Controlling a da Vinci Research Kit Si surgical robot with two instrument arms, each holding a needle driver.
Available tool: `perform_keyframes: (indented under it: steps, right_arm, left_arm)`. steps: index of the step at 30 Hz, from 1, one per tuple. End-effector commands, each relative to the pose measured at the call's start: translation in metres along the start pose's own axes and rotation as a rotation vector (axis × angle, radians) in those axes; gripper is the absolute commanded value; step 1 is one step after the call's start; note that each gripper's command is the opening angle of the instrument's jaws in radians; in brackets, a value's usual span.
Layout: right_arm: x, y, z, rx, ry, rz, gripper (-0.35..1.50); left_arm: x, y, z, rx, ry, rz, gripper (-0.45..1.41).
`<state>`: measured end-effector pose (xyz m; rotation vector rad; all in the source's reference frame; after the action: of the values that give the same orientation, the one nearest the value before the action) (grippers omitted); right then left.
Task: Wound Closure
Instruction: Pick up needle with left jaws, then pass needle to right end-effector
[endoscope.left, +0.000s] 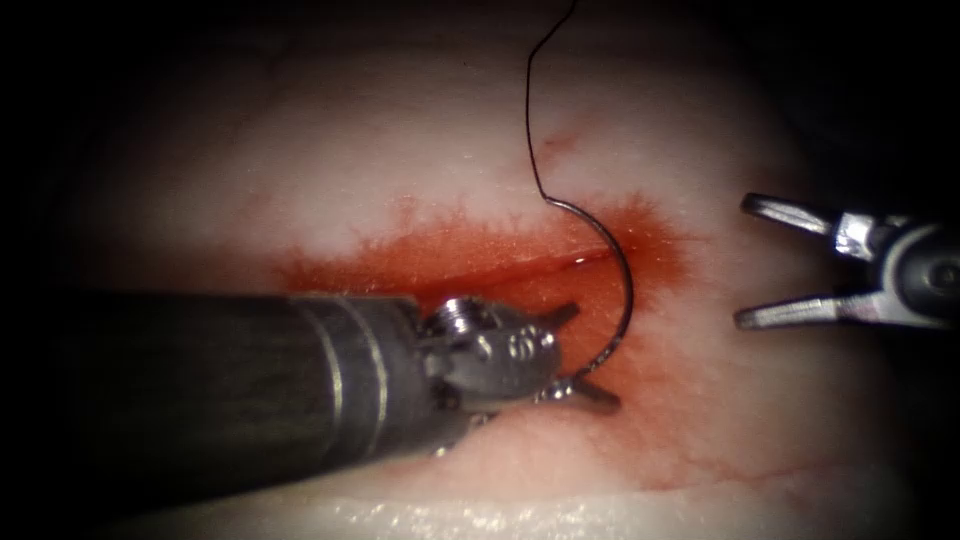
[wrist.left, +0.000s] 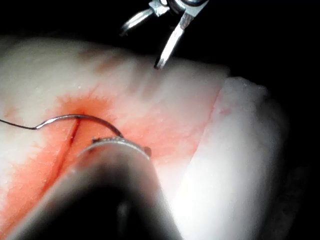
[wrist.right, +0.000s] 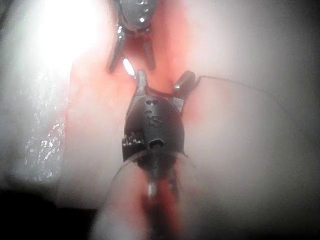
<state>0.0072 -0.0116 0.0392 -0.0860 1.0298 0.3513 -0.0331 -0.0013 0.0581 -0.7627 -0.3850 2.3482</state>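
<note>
1. Counted: two hands, one curved needle (endoscope.left: 622, 290), one dark thread (endoscope.left: 532, 110), one piece of tissue (endoscope.left: 400, 130) with one cut (endoscope.left: 520, 268), and one patch of red fluid (endoscope.left: 660, 245) spreading around the cut.
2. The left hand (endoscope.left: 583, 352) comes in from the picture's left on a thick dark shaft. Its two jaws are spread in a narrow V over the red-stained tissue just below the cut. The needle's lower end lies between them, near the lower jaw; whether they touch it cannot be told.
3. The needle arcs up from there, crosses the right end of the cut, and meets the thread just above it. It seems to lie on the surface.
4. The thread runs up from the needle across the pale tissue and out at the top.
5. The right hand (endoscope.left: 745, 262) is well apart to the right of the cut, jaws spread wide, holding nothing.
6. Small stamped marks show on the left hand's wrist; they cannot be read for sure.
</note>
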Motion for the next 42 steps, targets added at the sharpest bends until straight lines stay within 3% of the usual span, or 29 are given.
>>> perform_keyframes:
  steps: [1,5,10,14,19,23,29,33,37,40,42]
  right_arm:
    - [-0.0002,-0.0004,0.0008,0.001,0.002,0.0,0.9]
    - [-0.0002,-0.0004,0.0008,0.001,0.002,0.0,0.89]
    - [-0.0002,-0.0004,0.0008,0.0,0.001,0.0,0.87]
    - [-0.0001,-0.0005,0.0009,-0.001,0.0,0.019,0.87]
    - [0.0002,-0.0006,0.0012,-0.005,-0.002,0.075,1.01]
    - [0.0005,-0.0009,0.0014,-0.008,-0.002,0.178,1.01]
    - [0.0011,-0.0018,0.0016,-0.015,-0.006,0.34,0.77]
    - [0.0017,-0.0025,0.0019,-0.037,0.012,0.529,0.18]
    - [0.0026,-0.0029,0.0028,-0.058,0.008,0.669,0.35]
    - [0.0036,-0.0031,0.0037,-0.143,-0.022,0.783,0.67]
    - [0.0041,-0.0033,0.0043,-0.177,-0.069,0.843,0.69]
  left_arm:
    - [0.0,0.0001,0.0009,-0.005,-0.002,0.005,0.32]
    - [-0.0004,0.0003,0.0012,-0.019,-0.009,0.01,0.14]
    - [-0.0004,0.0002,0.0011,-0.046,-0.008,0.013,-0.45]
    - [-0.0005,-0.0003,0.0009,-0.06,-0.005,0.016,-0.45]
    - [-0.0006,-0.0008,0.0,-0.074,-0.007,0.02,-0.45]
    - [-0.0004,-0.0013,-0.0013,-0.055,-0.001,0.018,-0.45]
    - [0.0,-0.002,-0.0044,-0.004,0.041,0.064,-0.45]
    - [0.0,-0.0021,-0.0063,0.033,0.063,0.133,-0.45]
    - [-0.0004,-0.0022,-0.0077,0.106,0.042,0.222,-0.45]
    - [-0.0006,-0.0023,-0.0085,0.162,0.028,0.269,-0.45]
    - [-0.0008,-0.0024,-0.0088,0.191,0.031,0.298,-0.45]
